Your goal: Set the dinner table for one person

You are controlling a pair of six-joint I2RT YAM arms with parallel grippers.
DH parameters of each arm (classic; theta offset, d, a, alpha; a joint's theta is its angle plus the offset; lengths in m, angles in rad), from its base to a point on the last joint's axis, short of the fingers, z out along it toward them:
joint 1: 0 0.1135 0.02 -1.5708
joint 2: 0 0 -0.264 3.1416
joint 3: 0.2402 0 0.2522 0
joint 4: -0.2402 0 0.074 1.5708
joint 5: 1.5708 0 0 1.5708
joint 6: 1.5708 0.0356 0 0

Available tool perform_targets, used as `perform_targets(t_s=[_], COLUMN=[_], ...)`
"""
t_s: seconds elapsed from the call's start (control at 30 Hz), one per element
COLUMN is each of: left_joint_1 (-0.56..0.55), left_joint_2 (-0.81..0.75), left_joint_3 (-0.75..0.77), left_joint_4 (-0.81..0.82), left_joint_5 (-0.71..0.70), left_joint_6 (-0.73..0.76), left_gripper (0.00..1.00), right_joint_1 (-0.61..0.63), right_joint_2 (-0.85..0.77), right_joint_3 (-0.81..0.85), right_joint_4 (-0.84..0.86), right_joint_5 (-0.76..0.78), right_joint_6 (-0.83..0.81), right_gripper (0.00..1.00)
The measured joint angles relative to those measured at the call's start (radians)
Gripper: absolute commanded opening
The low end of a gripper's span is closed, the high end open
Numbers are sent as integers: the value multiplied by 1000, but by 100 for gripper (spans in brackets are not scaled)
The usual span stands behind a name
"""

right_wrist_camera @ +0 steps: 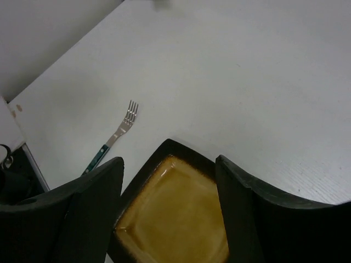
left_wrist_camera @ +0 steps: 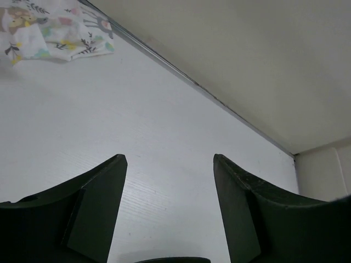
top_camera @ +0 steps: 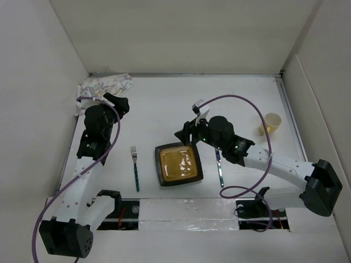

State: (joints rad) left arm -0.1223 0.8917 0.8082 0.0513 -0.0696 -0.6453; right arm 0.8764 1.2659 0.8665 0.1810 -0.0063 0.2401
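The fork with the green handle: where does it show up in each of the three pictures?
Top external: the fork lies just left of the square plate, tines toward the far wall.
Left wrist: not in it; the printed cloth shows at upper left.
Right wrist: the fork is left of centre, beyond the plate's corner.
Shared landmark: the square plate, seen in the top and right wrist views.

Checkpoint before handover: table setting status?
Left gripper open, empty, near cloth. Right gripper open over plate edge. Dinner table: fork left of plate, knife right. Cup far right; nothing blocking.
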Motion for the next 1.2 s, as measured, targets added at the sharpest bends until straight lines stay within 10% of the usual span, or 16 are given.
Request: perform_targets(t_s=[0.1, 0.23, 0.33, 0.37, 0.47, 0.53, 0.63, 1.2], left_joint_1=[15, 48, 55, 62, 124, 192, 264, 281], left_joint_2=[5, 48, 140, 182, 306, 373, 471, 1050], left_joint_3=[-1, -16, 16, 43, 130, 179, 249, 698], left_joint_4=[2, 31, 7, -13, -56, -72, -106, -175], left_joint_5=[-48, -119, -189, -206, -222, -200, -213, -80], left_joint_6=[-21, -52, -55, -49, -23, -13, 21, 246], left_gripper=[61, 48, 5, 4, 22, 52, 73, 76], right_joint_1=[0, 0, 0, 0, 0, 0, 0, 2], right_joint_2=[-3, -3, -3, -3, -3, -3, -2, 50], right_joint_3=[0, -9, -19, -22, -30, -31, -31, -31], right_joint_4=[20, 54, 60, 60, 65, 63, 63, 67], right_joint_5=[19, 31, 35, 36, 41, 48, 55, -17], right_joint_6=[2, 16, 19, 21, 23, 31, 34, 32], right_gripper=[0, 0, 0, 0, 3, 41, 65, 68])
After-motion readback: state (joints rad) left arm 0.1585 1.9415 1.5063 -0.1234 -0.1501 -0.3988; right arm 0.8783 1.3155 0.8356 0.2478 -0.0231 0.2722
